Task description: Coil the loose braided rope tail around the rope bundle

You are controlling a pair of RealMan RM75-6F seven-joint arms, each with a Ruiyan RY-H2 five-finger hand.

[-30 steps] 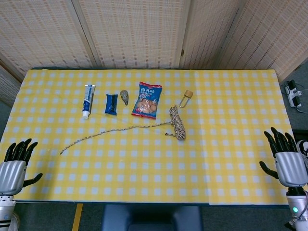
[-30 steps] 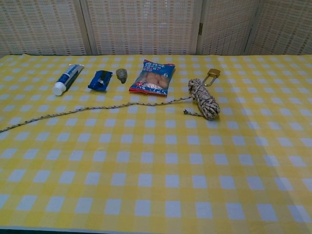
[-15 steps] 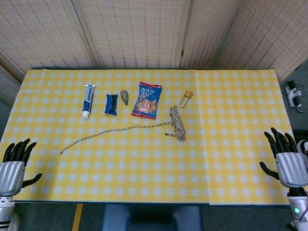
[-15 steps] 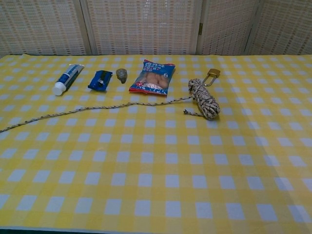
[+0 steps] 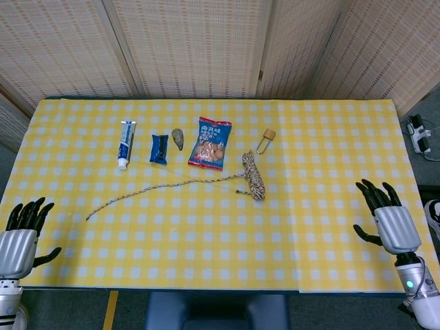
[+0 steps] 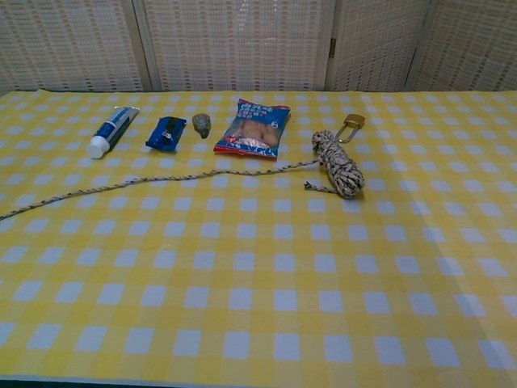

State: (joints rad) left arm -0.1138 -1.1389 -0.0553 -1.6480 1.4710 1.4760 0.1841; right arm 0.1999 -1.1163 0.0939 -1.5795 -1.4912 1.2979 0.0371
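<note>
In the head view the rope bundle (image 5: 254, 176) lies mid-table with its tail (image 5: 161, 188) trailing leftward, uncoiled, while the left hand (image 5: 20, 237) waits released at the table's near left corner and the right hand, also released, moves inward; the chest view shows bundle (image 6: 338, 164) and tail (image 6: 145, 183) alike, hands unseen.

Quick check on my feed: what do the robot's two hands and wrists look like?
Both match: left hand and right hand have black fingers on a silver-grey metallic palm shell. Below the right one, a pale grey wrist carries a small green light; the left wrist is similarly pale grey.
</note>
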